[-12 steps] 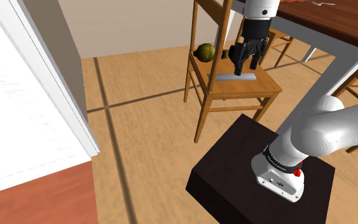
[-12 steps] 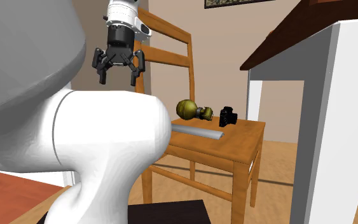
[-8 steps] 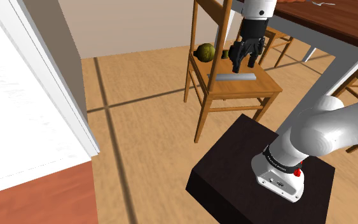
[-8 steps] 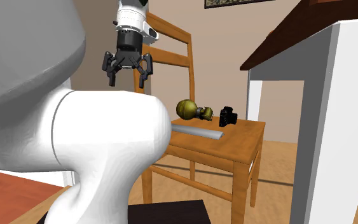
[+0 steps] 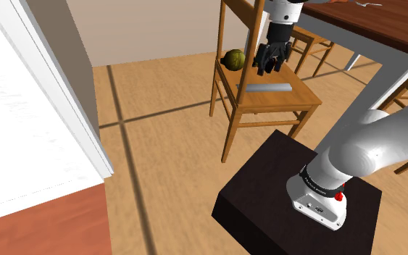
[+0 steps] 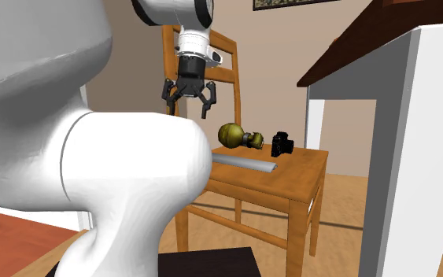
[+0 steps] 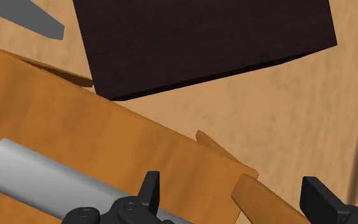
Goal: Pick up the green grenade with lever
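Observation:
The green grenade (image 5: 232, 59) lies at the back of the wooden chair seat (image 5: 273, 99); it is round and olive. In the second exterior view the grenade (image 6: 230, 135) has its neck and lever pointing towards a small black object (image 6: 282, 144). My gripper (image 5: 269, 67) hangs open above the seat, to the shoulder view's right of the grenade and not touching it. In the second exterior view the gripper (image 6: 188, 110) is above and to the left of the grenade. The wrist view has the fingers (image 7: 149, 188) standing apart with nothing between them, my gripper (image 7: 233, 198) over the seat's edge.
A grey cylinder (image 5: 265, 88) lies across the seat (image 6: 290, 169), also under the hand (image 7: 44, 178). The chair's back posts (image 5: 221, 29) rise behind the grenade. A brown table with white legs (image 5: 372, 69) stands close to the chair. The dark stand (image 5: 296, 195) is below.
The gripper has moved across the seat towards the grenade, to the shoulder view's upper left and the second exterior view's right. It has stayed open.

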